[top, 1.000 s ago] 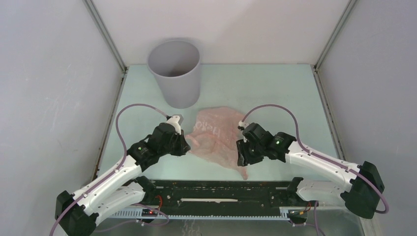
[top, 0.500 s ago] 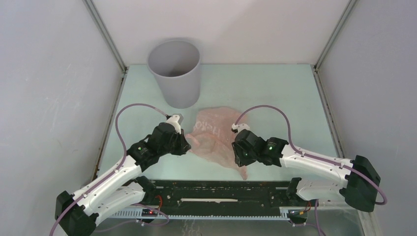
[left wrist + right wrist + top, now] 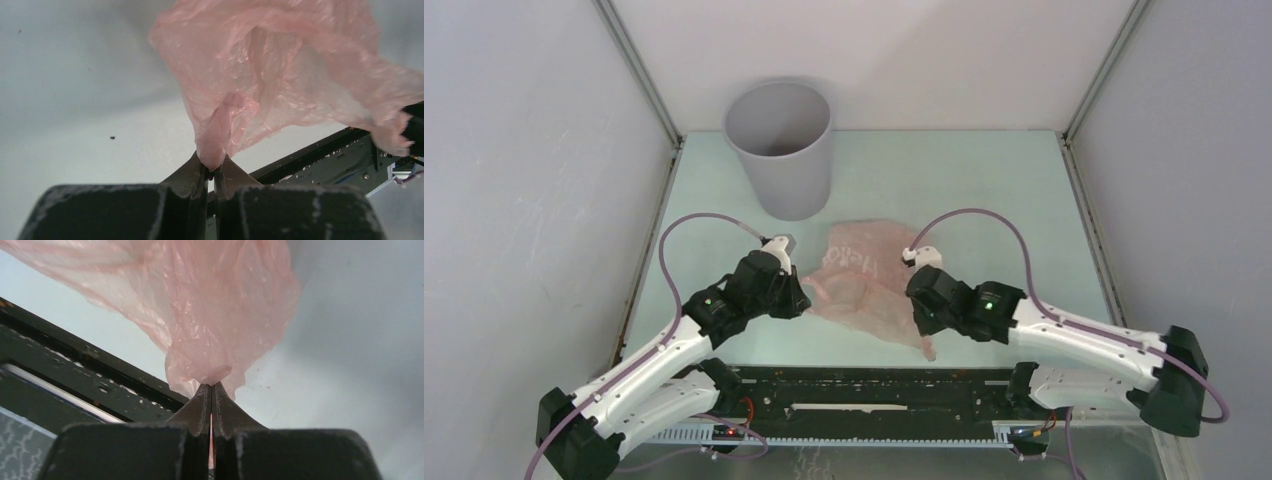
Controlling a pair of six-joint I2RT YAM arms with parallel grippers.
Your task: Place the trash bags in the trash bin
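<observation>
Top external, bag (image 3: 864, 278) outside trash bin (image 3: 790, 178), left pincer (image 3: 211, 171), right pincer (image 3: 211, 399) pinching it

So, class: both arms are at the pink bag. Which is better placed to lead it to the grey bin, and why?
Left. Both the left pincer and right pincer are shut on the bag, but the bin stands at the back, slightly left of centre, nearer the left pincer, so probably its easier reach.
</observation>
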